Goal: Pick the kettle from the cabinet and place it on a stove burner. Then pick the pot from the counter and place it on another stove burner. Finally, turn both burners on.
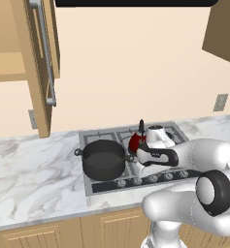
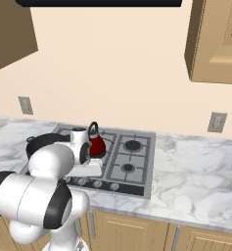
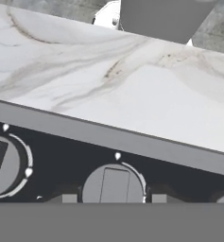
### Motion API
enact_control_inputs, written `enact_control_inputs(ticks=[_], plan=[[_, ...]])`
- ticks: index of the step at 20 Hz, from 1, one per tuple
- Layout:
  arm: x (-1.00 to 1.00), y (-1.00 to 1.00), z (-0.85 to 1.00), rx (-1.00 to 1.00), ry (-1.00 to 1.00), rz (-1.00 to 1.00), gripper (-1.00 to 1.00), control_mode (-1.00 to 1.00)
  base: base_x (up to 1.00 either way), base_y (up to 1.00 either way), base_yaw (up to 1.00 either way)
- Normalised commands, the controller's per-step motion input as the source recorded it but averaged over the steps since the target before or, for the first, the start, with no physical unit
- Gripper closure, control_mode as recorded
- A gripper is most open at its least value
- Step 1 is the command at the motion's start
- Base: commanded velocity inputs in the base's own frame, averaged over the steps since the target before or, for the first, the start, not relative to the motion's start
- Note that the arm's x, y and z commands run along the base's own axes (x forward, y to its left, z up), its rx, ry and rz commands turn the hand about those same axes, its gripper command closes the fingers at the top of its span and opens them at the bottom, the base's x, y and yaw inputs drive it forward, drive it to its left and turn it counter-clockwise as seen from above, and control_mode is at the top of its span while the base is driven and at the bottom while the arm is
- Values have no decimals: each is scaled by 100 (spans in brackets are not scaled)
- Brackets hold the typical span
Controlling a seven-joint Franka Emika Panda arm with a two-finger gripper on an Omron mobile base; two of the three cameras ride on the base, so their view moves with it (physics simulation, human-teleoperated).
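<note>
Turning: a front knob (image 3: 113, 185) is approached by the gripper (image 3: 112, 198), so that a burner can be lit; judged the last stage of the task.
Kettle: the kettle (image 1: 136, 142) is seen standing upright on the middle grate of the cooktop (image 2: 137, 162), just behind the hand; it is judged already delivered from the cabinet (image 1: 39, 63).
Pot: the pot (image 1: 104, 159) is set on the front burner at the cooktop's left end, just beside the kettle's burner, so both vessels sit over separate burners.
Gripper: the jaws are judged partly open, with one knob framed between the two finger tips in the hand view; whether the tips already touch the knob cannot be told, and nothing is seen held.
Wrist: the hand is held low over the knob row and pointed down at the panel, so the fingers can straddle the knob's raised bar.
Counter: the marble counter (image 1: 34, 169) is seen on both sides of the cooktop, and its front strip runs past the knobs in the hand view.
Next: a squeeze and a twist are thought to be needed; slipping off the bar is the risk.
</note>
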Motion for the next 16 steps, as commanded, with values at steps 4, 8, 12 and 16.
enact_control_inputs(ticks=[4,8,12,16], plan=[[-6,0,-16,0,0,13,100,-100,0,0,0],[-12,0,-18,0,-2,13,100,-100,0,0,0],[-18,0,-16,0,-2,13,100,-100,0,0,0],[-23,0,-21,0,-4,12,100,-100,0,0,0]])
